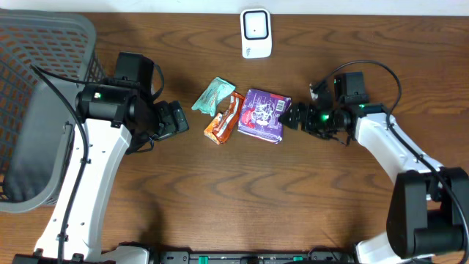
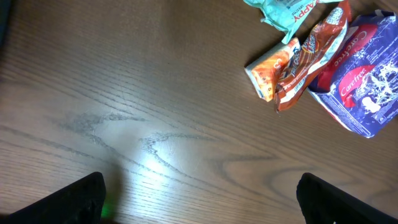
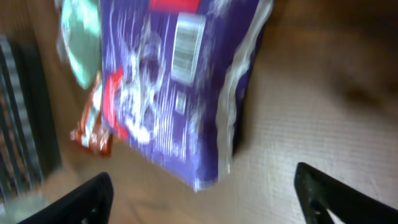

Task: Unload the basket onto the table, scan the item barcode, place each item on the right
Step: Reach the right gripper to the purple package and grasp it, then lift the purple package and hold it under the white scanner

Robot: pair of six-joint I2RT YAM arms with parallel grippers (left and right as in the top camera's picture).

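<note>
Two grippers in view, neither holding anything.

Item: purple pack (image 1: 264,114) lies flat at worktop (image 1: 220,198) centre, on the right of a small cluster. A white label w/ bar-like lines sits near the pack's right end; the right wrist view is blurred, so lines are not readable. The pack's left edge touches orange-red snack wrapping (image 1: 225,119); cannot tell whether that is one wrapper or two. Teal packet (image 1: 214,95) lies just behind the wrapping, touching it.

Right gripper (image 1: 293,116): low over the worktop, at the pack's right end, pointing left at it. Fingers stand wide either side of the wrist view, w/ the pack's end ahead of them and not clamped. Contact w/ the pack: cannot tell.

Left gripper (image 1: 172,119): fingers spread wide over bare wood, left of the cluster, apart from the wrapping.

Scanner (image 1: 256,33): white unit at the rear of the worktop, behind the cluster, well apart from the purple pack.

Grey basket (image 1: 37,110): at the far left, beside the left arm.
</note>
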